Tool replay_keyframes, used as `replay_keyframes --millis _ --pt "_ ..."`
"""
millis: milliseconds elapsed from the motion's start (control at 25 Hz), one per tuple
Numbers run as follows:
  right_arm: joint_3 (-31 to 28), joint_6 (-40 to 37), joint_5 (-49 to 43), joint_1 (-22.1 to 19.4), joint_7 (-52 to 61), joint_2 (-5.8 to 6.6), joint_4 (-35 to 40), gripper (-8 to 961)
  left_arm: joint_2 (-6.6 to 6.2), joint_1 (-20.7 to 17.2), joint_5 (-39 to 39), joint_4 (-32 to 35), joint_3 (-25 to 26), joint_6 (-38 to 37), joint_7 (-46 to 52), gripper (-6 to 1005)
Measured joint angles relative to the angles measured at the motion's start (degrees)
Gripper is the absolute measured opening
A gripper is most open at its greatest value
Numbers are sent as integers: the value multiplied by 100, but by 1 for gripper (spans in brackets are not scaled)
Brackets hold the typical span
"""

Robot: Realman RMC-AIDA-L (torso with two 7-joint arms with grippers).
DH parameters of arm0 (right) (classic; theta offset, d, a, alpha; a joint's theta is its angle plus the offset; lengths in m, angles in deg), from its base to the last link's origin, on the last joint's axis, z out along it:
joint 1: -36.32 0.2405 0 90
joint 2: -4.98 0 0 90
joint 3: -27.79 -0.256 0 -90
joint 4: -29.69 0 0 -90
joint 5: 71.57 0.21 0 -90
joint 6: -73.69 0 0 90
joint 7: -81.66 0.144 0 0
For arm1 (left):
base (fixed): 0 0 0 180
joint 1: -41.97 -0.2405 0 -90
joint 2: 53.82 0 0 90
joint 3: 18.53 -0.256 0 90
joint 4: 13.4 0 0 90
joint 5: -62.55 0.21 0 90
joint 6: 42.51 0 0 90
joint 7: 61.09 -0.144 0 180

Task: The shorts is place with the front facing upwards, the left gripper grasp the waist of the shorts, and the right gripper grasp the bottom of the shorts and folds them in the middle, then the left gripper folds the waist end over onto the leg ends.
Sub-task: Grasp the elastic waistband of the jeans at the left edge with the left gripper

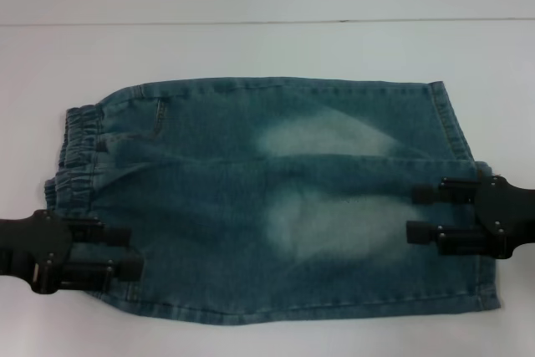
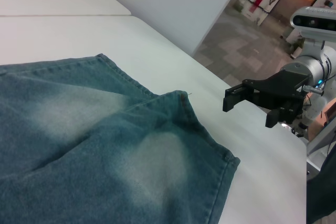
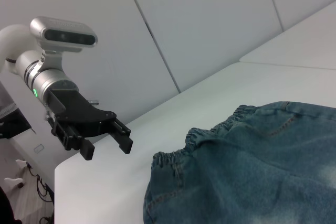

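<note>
Shorts (image 1: 276, 198) lie flat between both released tools. Left tool (image 1: 113, 252) should pinch the waist (image 1: 79, 152) ahead; right tool (image 1: 426, 213), the hem (image 1: 468, 165).

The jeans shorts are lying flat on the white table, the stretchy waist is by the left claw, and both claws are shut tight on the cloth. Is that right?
Not quite. Both claws are open and hold nothing. The head view shows the left gripper by the waist of the shorts and the right gripper over the leg ends, fingers spread. The rest is right.
</note>
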Motion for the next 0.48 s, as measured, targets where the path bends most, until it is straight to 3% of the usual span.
replay_keyframes --millis 480 --pt "9 30 0 -1 0 -5 0 791 -33 29 91 21 40 14 80 673"
